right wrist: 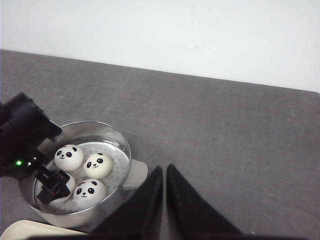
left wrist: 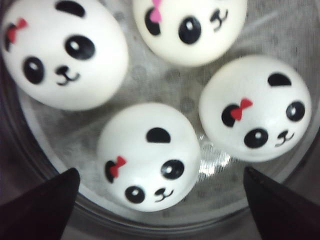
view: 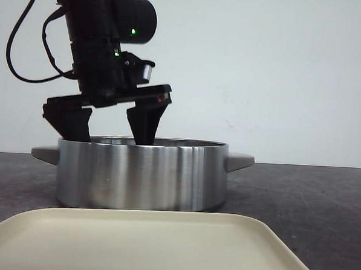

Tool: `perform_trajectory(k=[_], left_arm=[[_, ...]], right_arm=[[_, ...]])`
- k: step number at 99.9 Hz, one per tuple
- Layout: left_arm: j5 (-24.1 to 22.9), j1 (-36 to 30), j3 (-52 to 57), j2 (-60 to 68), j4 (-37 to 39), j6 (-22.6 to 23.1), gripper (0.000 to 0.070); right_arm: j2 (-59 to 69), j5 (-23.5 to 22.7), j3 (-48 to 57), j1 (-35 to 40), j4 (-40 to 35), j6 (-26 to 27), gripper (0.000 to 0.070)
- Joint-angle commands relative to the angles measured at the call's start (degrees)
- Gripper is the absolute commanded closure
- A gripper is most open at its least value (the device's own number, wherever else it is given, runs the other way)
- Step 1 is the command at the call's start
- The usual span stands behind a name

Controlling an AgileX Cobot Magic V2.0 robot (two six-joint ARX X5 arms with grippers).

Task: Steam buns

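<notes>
Several white panda-face buns lie inside a round steel pot (view: 142, 175) on a perforated steamer insert. In the left wrist view I see one near bun (left wrist: 147, 157) with a red bow, one beside it (left wrist: 255, 107), and two farther ones (left wrist: 62, 52) (left wrist: 190, 27). My left gripper (view: 114, 134) is open and empty, its fingertips at the pot's rim, spread either side of the near bun without touching it. My right gripper (right wrist: 164, 172) is shut and empty, above bare table beside the pot (right wrist: 122, 145). Three buns (right wrist: 98, 165) show fully there; one is partly hidden by the left gripper.
A cream plastic tray (view: 144, 245) lies at the front of the table, just before the pot. The pot has grey side handles (view: 239, 161). The dark grey tabletop (right wrist: 225, 130) stretches beside the pot to a white wall behind.
</notes>
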Motion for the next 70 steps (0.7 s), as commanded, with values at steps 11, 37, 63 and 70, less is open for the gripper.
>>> perform_trajectory(k=[11, 37, 63, 70], left_arm=[[-0.6, -0.4, 1.0, -10.5, 4.5, -2.8, 0.0305], [-6.4, -0.5, 0.9, -31.0, 5.6, -3.5, 0.0562], [-6.7, -0.5, 0.9, -46.6, -1.6, -0.8, 0.07], [-7.0, -0.5, 0.9, -49.9, -3.2, -0.9, 0.07]], right_arm=[[1.0, 0.2, -0.5, 1.2, -2.1, 0.8, 0.0694], [0.5, 0.4, -8.5, 6.8, 4.1, 0.7, 0.0693], [0.2, 0.7, -18.6, 10.3, 21.3, -2.3, 0.0688], [0.2, -2.4, -21.7, 10.6, 28.2, -5.0, 0.0688]])
